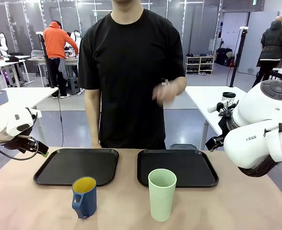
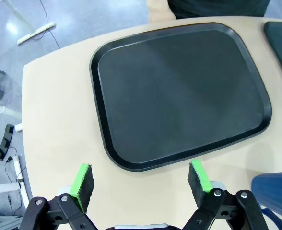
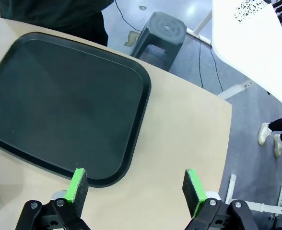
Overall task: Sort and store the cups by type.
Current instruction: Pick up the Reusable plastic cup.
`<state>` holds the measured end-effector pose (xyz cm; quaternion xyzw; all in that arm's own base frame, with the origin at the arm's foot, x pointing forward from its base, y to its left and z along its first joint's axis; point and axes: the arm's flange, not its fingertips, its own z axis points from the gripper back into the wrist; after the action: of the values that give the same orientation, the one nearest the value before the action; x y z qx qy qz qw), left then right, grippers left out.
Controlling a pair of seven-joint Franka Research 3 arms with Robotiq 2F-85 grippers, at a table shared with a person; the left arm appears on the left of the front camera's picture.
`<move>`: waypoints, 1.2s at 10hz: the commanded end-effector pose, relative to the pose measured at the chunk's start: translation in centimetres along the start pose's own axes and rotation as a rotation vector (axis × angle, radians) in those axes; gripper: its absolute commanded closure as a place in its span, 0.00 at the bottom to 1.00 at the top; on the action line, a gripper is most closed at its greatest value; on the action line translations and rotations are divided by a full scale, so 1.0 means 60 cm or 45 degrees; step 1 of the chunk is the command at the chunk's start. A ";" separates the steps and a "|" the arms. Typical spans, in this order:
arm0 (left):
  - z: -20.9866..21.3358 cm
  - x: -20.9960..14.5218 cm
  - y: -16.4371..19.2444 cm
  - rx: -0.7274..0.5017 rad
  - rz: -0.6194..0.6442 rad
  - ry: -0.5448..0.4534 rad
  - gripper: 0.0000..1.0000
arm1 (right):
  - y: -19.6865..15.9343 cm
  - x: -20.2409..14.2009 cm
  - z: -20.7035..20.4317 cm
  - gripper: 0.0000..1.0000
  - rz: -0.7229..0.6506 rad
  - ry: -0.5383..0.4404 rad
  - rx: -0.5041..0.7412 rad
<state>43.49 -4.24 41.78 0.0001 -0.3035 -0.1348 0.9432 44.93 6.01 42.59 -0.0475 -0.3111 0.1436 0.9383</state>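
Near the table's front edge stand two cups. The dark blue handled mug [image 1: 84,196] with a yellow inside is in front of the left black tray [image 1: 76,166]. The tall pale mint-green tumbler [image 1: 161,194] is in front of the right black tray [image 1: 177,167]. My left gripper [image 2: 141,181] hangs open above the near edge of the left tray [image 2: 179,91], with the mug [image 2: 275,191] off to its lower right. My right gripper [image 3: 135,189] is open over the near right corner of the right tray [image 3: 64,100]. Neither gripper holds anything.
A person in a black T-shirt [image 1: 131,72] stands at the far side behind the trays, one hand raised. A dark stool [image 3: 162,31] sits on the floor past the table's far edge. My two arms [image 1: 11,127] [image 1: 261,129] flank the table.
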 end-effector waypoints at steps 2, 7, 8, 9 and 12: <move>0.000 0.000 0.002 0.001 0.002 0.000 0.00 | -0.002 -0.001 -0.002 0.00 0.009 0.003 -0.007; 0.000 0.000 0.002 0.001 0.002 0.000 0.00 | -0.002 -0.001 -0.002 0.00 0.009 0.003 -0.007; 0.000 0.000 0.002 0.001 0.002 0.000 0.00 | -0.002 -0.001 -0.002 0.00 0.009 0.003 -0.007; 0.000 0.000 0.002 0.001 0.002 0.000 0.00 | -0.002 -0.001 -0.002 0.00 0.009 0.003 -0.007; 0.000 0.000 0.002 0.001 0.002 0.000 0.00 | -0.002 -0.001 -0.002 0.00 0.009 0.003 -0.007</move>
<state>43.49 -4.23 41.78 0.0001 -0.3035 -0.1348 0.9432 44.92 6.01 42.57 -0.0475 -0.3110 0.1436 0.9383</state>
